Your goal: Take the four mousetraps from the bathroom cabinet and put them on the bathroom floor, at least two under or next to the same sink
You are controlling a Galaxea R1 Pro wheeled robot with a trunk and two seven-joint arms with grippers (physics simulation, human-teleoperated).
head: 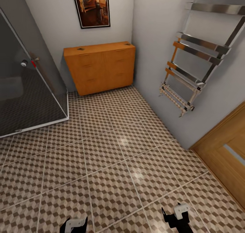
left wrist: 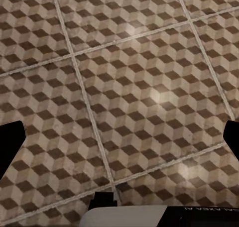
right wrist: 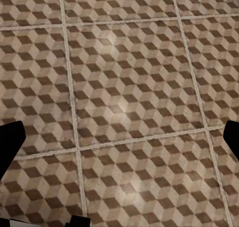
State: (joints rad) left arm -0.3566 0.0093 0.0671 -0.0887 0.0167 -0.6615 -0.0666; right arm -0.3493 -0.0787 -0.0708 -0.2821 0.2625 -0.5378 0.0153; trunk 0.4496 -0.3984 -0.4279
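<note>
Both grippers, left (head: 76, 224) and right (head: 177, 215), hang spread and empty over the floor (head: 112, 158); the cabinet (head: 100, 66) stands well ahead, slightly left, its length along the far wall.

From my head view the cabinet (head: 100, 67) stands at the far wall, in the far corner where that wall meets the right wall. A picture (head: 91, 6) hangs on the far wall above it. A shower enclosure (head: 27, 76) sits to its left, along the left side. A towel rail (head: 194, 59) is mounted on the right wall, nearer than the cabinet; a door (head: 226, 151) is nearer still on that side. The bathroom floor (head: 112, 161) lies between me and the cabinet.
</note>
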